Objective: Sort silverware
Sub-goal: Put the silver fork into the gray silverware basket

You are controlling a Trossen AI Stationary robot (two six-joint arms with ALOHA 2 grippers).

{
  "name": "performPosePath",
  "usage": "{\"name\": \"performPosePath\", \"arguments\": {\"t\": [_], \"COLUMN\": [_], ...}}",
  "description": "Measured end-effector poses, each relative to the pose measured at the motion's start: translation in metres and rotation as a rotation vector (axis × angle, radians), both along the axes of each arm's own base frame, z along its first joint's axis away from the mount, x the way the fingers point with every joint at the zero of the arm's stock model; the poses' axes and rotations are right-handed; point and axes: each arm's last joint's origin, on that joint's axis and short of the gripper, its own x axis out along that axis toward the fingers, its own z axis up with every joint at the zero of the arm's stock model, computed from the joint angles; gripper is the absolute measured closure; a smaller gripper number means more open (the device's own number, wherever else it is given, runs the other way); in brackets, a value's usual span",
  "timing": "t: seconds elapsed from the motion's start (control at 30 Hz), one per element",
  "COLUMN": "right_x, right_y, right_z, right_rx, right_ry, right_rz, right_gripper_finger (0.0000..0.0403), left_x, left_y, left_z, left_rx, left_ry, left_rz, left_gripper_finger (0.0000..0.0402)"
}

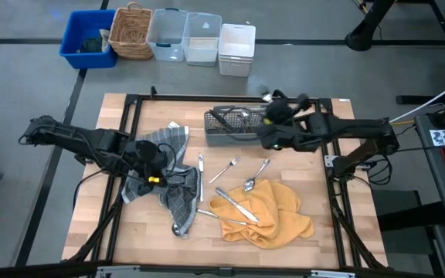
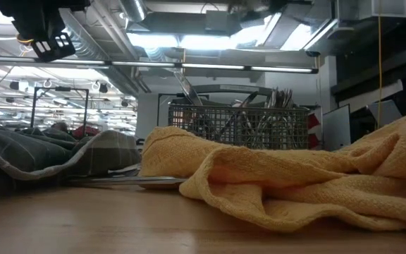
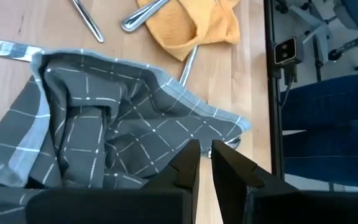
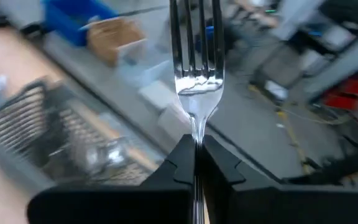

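The grey mesh caddy point(image 1: 234, 127) stands at the table's far middle with several pieces of silverware upright in it point(image 2: 273, 99). My right gripper point(image 1: 271, 123) is at the caddy's right end, shut on a fork point(image 4: 196, 56). Loose silverware lies on the wood: a knife point(image 1: 200, 166), a fork point(image 1: 226, 170), two spoons point(image 1: 261, 168). Another knife point(image 1: 234, 202) lies on the yellow cloth point(image 1: 265, 212). My left gripper point(image 3: 205, 163) is nearly shut and empty, above the checked grey cloth point(image 1: 168, 181). My right gripper pinches the fork's handle just below its neck point(image 4: 196, 132) between the two fingers. The fingers lie along the fork, and its tines point straight out beyond them. The fork is lifted clear of the table and the caddy.
A spoon point(image 1: 178, 228) sticks out from under the grey cloth near the front. Off the table's far edge stand a blue bin point(image 1: 90, 38), a wicker basket point(image 1: 132, 32), clear bins point(image 1: 185, 37) and a white bin point(image 1: 236, 48). Bare wood lies along the table's near edge.
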Motion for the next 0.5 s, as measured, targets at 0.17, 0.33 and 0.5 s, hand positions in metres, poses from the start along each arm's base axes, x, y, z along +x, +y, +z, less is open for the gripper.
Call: {"name": "performPosePath", "arguments": {"t": [0.17,0.33,0.5], "right_x": [-0.027,-0.032,-0.031], "right_y": [-0.005,-0.006,-0.007], "right_z": [0.007,-0.009,-0.050], "right_rx": [-0.105,-0.245,-0.327], "right_ry": [-0.074,-0.180,-0.246], "right_rz": [-0.153,-0.254,-0.284], "right_gripper_finger": [0.0389,0.0389,0.0389], "left_x": [0.007,0.011,0.014], "left_y": [-0.004,-0.006,-0.007], "left_z": [-0.003,-0.006,-0.009], "left_rx": [0.030,0.065,0.065], "left_ry": [-0.013,-0.016,0.004], "left_rz": [-0.012,-0.050,-0.047], "left_gripper_finger": [0.0370,0.0370,0.0370]}}
